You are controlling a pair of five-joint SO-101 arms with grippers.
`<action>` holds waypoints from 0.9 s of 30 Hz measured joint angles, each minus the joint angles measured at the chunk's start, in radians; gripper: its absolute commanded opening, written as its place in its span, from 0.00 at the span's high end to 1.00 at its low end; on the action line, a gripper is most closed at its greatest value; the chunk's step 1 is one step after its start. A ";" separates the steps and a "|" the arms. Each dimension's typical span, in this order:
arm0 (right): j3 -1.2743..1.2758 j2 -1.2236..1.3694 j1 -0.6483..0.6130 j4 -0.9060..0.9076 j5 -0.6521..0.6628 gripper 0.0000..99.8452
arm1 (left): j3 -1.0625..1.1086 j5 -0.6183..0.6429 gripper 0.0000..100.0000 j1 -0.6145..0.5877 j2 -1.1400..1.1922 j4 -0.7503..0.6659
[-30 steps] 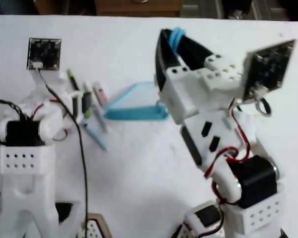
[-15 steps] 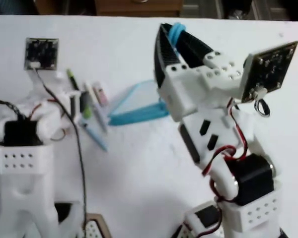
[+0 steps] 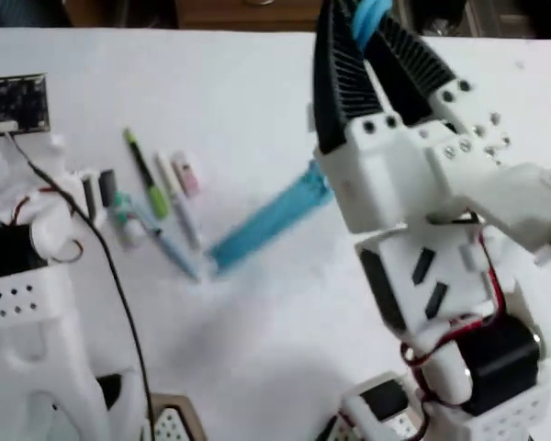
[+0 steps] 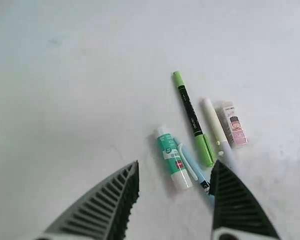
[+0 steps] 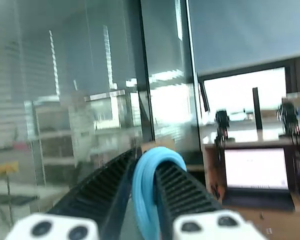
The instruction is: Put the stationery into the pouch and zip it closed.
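Progress: nothing packed, zipping not begun | my right hand [image 3: 360,37] clamps the light-blue fabric pouch [image 3: 266,223], dangling from upper right to centre | loose stationery [image 3: 156,197] (pens, glue stick, eraser) left-centre on white table [image 3: 257,349] | my left hand [image 4: 175,167] wide open, empty.

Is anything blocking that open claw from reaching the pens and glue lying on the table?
Nothing visible does. The left gripper hangs open just left of the glue stick and green marker, with the other pens and eraser beside them.

blue pouch [image 3: 271,220] smeared by blur, upper end hidden behind the right arm [image 3: 422,175], right gripper [image 3: 363,23] tips cut off at frame top
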 measured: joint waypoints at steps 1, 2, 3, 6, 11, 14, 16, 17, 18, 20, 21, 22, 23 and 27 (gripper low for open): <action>-0.008 0.000 0.000 0.000 0.000 0.98 | 0.000 0.000 0.76 -0.005 -0.002 0.000; -0.014 0.002 -0.002 0.000 0.000 0.98 | 0.000 0.000 0.76 -0.006 -0.002 0.002; -0.017 0.009 -0.002 0.005 0.000 0.98 | 0.000 0.000 0.76 -0.009 -0.002 0.011; -0.018 0.054 -0.002 0.071 0.000 0.98 | 0.000 0.000 0.76 -0.009 -0.002 0.029; -0.012 0.146 -0.002 0.153 0.000 0.98 | -0.014 0.000 0.76 -0.009 -0.002 0.072; -0.011 0.175 -0.002 0.138 0.000 0.98 | -0.060 0.000 0.76 -0.009 -0.002 0.104; -0.011 0.176 -0.002 0.084 0.000 0.98 | -0.089 0.000 0.76 -0.009 -0.002 0.112; -0.011 0.176 -0.002 0.051 0.000 0.98 | -0.100 0.000 0.76 -0.009 -0.002 0.112; -0.011 0.175 -0.003 0.015 0.000 0.98 | -0.107 0.000 0.76 -0.009 -0.002 0.112; -0.011 0.175 -0.003 -0.051 0.000 0.98 | -0.112 0.000 0.76 -0.009 -0.002 0.114; -0.015 0.176 -0.018 -0.072 0.000 0.98 | -0.112 0.000 0.76 -0.009 -0.002 0.114; -0.031 0.180 -0.034 -0.081 0.000 0.98 | -0.112 0.000 0.76 -0.009 -0.002 0.114; -0.049 0.180 -0.049 -0.086 0.000 0.98 | -0.112 0.000 0.76 -0.009 -0.002 0.114; -0.126 0.178 -0.109 -0.097 0.000 0.98 | -0.115 0.000 0.76 -0.009 -0.002 0.114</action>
